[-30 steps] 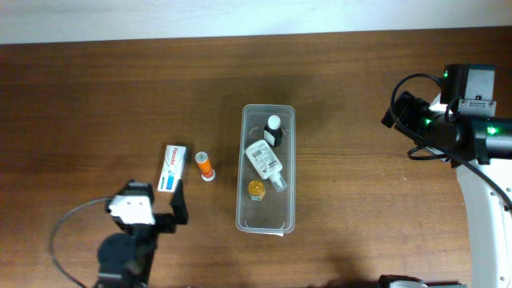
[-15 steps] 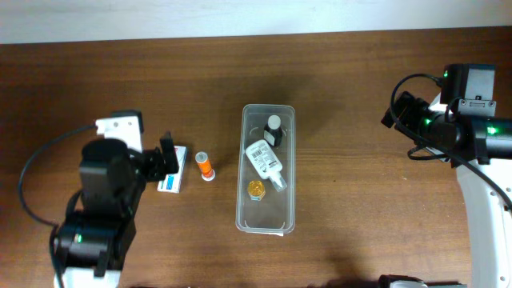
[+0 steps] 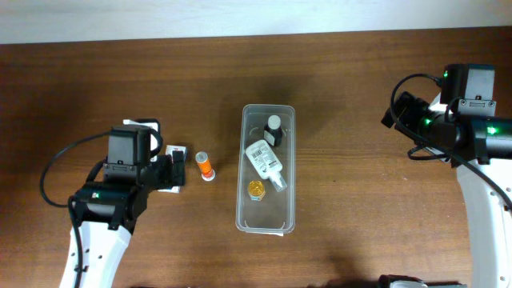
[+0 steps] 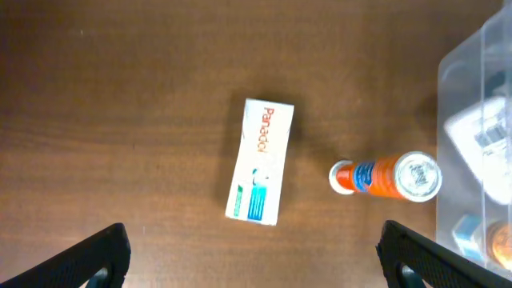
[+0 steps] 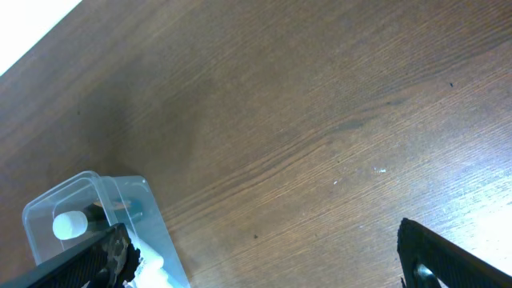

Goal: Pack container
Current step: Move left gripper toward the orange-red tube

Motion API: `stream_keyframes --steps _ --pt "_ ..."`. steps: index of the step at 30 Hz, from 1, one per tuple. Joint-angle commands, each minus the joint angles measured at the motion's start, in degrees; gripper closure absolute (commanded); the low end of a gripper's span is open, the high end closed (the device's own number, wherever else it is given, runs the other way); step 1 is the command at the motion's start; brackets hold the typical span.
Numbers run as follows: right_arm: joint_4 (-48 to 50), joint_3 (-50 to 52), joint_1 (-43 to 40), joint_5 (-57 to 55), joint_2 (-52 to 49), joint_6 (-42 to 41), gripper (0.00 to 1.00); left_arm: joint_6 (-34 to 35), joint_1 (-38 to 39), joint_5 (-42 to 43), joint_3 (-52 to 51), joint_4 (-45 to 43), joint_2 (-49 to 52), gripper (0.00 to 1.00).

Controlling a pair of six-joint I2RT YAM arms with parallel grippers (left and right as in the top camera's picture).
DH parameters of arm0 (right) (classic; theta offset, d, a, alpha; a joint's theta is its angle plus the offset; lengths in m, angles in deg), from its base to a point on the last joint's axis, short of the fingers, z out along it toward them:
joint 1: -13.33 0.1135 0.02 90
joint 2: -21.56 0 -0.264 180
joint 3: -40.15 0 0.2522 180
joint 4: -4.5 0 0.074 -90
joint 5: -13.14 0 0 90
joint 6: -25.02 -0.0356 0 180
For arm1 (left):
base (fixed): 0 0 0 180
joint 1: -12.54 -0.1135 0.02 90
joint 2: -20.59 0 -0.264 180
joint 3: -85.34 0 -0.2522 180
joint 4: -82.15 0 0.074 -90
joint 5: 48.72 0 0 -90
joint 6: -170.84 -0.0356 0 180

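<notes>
Container of clear plastic, long and narrow with rounded corners, sits near the middle of a dark wooden table, its long sides running from the far edge toward the near edge. Inside it, from the far end to the near end, I see an upright dark bottle with a white cap, a white labelled bottle lying on its side, and a small jar with an amber-gold lid. The near third of the tub holds nothing.

A pale strip runs beyond the table's far edge; I cannot tell whether it is wall or floor.

On the left arm's side of the container, just beside it but not touching, an orange tube with a white cap stands upright on the wood. Further out on that side is a white Panadol box, near the tube but apart from it.

My left gripper hangs over that box with its fingers spread wide, holding nothing; from overhead it hides most of the box.

My right gripper is also spread wide and holds nothing. It sits well apart from the container, toward the table's right edge, and its camera catches only the tub's far corner.

Bare wood lies between the container and the right arm, along the whole far edge, and across the near right part of the table.
</notes>
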Motion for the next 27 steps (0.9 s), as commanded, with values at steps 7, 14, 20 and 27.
stream_keyframes --steps 7,14,20,27 --pt "0.0 -0.4 -0.2 0.3 -0.2 0.1 0.02 0.5 -0.2 0.4 0.9 -0.4 0.0 0.01" --pt "0.0 -0.4 -0.2 0.3 -0.2 0.1 0.02 0.5 -0.2 0.4 0.9 -0.4 0.1 0.01" --pt "0.0 -0.4 -0.2 0.3 -0.2 0.1 0.02 0.5 -0.2 0.4 0.9 -0.4 1.0 0.01" --pt "0.0 -0.4 -0.2 0.3 -0.2 0.1 0.02 0.5 -0.2 0.4 0.9 -0.4 1.2 0.0"
